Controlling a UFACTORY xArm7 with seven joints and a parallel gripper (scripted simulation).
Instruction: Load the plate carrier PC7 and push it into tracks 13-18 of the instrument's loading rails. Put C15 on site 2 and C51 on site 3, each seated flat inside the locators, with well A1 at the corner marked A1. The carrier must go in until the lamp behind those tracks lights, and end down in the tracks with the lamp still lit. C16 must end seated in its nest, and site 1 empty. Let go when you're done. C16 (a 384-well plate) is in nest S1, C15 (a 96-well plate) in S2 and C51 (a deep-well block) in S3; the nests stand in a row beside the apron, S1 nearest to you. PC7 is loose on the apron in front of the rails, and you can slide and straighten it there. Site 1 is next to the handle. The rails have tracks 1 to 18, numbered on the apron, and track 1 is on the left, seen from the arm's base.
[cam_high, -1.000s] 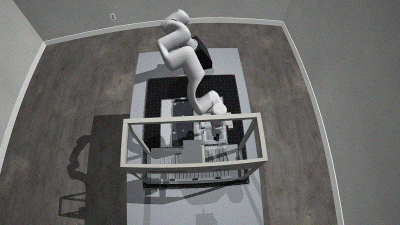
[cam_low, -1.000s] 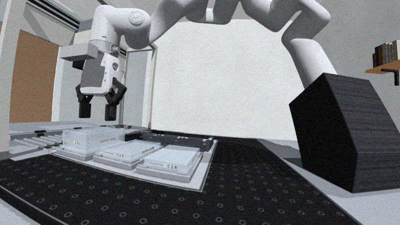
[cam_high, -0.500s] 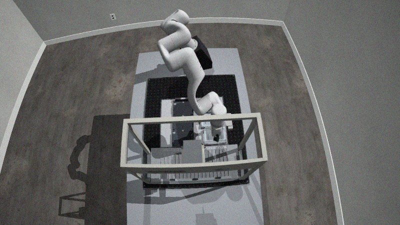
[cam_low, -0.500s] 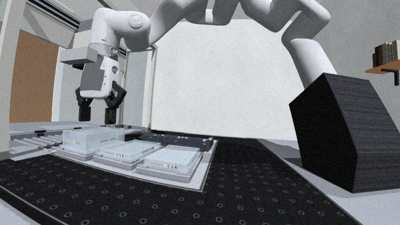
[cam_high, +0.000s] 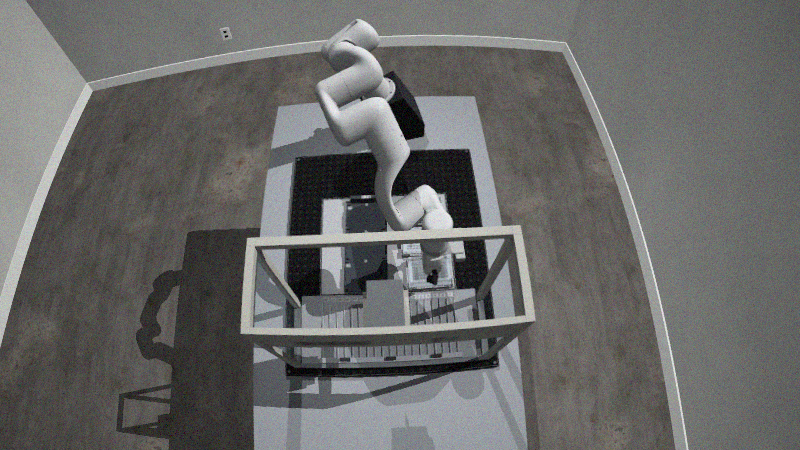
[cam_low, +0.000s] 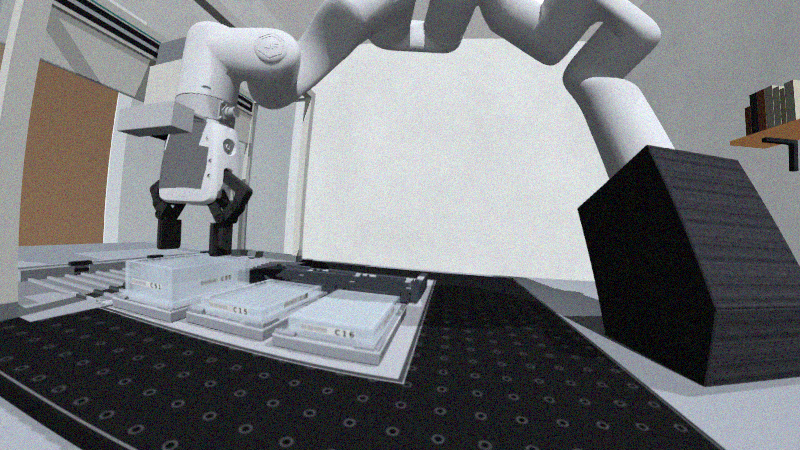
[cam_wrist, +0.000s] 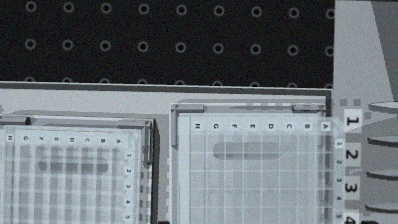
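My gripper (cam_low: 194, 237) is open and empty, pointing down, with its fingertips just above the top of the deep-well block C51 (cam_low: 167, 278), astride it and apart from it. C51 sits in nest S3, nearest the rails. The 96-well plate C15 (cam_low: 254, 302) sits in the middle nest and the 384-well plate C16 (cam_low: 341, 324) in the nearest nest. The dark carrier PC7 (cam_low: 341, 278) lies on the apron behind the nests with no plate on it. The wrist view shows C51 (cam_wrist: 255, 170) and C15 (cam_wrist: 70, 170) from above; my fingertips just show at the bottom edge, one on each side of C51.
The loading rails (cam_low: 72, 277) run under the instrument's pale frame (cam_high: 386, 285), with track numerals (cam_wrist: 352, 120) on the apron beside C51. A grey block (cam_high: 384, 302) sits in the middle tracks. The dark arm pedestal (cam_low: 693, 263) stands to the right.
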